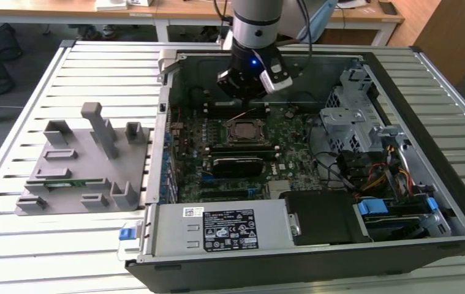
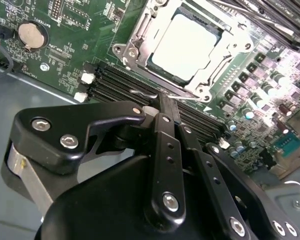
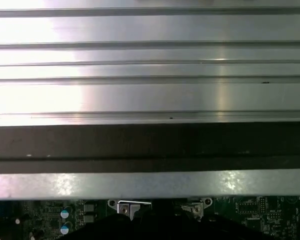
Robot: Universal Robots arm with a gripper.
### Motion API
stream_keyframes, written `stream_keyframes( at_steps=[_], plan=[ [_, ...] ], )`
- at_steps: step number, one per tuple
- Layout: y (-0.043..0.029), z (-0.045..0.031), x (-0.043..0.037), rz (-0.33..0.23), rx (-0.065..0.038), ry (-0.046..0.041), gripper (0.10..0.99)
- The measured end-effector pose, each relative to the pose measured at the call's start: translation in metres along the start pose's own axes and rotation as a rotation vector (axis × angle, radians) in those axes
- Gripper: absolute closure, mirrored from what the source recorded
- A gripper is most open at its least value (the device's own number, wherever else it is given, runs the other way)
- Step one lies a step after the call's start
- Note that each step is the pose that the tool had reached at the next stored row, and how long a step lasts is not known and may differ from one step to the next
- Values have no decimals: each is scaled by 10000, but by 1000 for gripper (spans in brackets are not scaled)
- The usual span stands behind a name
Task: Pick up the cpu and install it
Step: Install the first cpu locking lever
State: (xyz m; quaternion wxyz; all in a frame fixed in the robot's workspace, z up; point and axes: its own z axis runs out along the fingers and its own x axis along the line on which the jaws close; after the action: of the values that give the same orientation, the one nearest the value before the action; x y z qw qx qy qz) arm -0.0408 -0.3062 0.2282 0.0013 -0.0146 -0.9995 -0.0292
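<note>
The cpu (image 2: 186, 46), a shiny silver-white square, lies flat inside the metal-framed socket (image 2: 138, 36) on the green motherboard (image 2: 70, 55). In the exterior view the socket (image 1: 244, 130) sits mid-board inside the open computer case (image 1: 165, 116). My gripper (image 1: 245, 97) hangs just behind the socket, over the board's back part. In the second wrist view the gripper (image 2: 165, 100) has its black fingers (image 2: 168, 145) drawn together, shut, with the tips over the dark memory slots (image 2: 115, 82) beside the socket, close to a thin metal lever wire (image 2: 140, 92). Nothing shows between the fingers.
A grey parts holder (image 1: 85, 165) with a green memory stick (image 1: 67, 182) stands on the slatted table (image 1: 68, 245) at the exterior view's left. Inside the case are a power supply (image 1: 224, 229), drive cages (image 1: 355, 116) and cable bundles (image 1: 379, 177). A coin battery (image 2: 31, 34) sits on the board.
</note>
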Motion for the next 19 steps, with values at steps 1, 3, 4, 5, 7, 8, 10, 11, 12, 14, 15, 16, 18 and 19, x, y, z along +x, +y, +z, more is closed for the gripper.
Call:
stream_keyframes(
  at_steps=[1,3,4,5,7,8,10,11,12,14,15,16,18,19],
  plan=[
    [0,4,-7,0,1,0,980],
    [1,13,-20,0,1,1,980],
    [2,17,-26,0,1,1,980],
    [3,21,-30,0,1,1,980],
    [5,28,-39,0,0,0,980],
    [6,31,-43,0,1,0,980],
    [8,37,-53,0,0,0,980],
    [9,40,-57,0,0,0,980],
    [10,43,-62,0,0,0,980],
    [10,51,-69,0,-1,0,980],
    [10,55,-73,0,0,0,980],
    [9,60,-78,0,-1,0,980],
    [9,72,-88,0,1,1,980],
    [9,79,-93,0,0,0,980]
  ],
)
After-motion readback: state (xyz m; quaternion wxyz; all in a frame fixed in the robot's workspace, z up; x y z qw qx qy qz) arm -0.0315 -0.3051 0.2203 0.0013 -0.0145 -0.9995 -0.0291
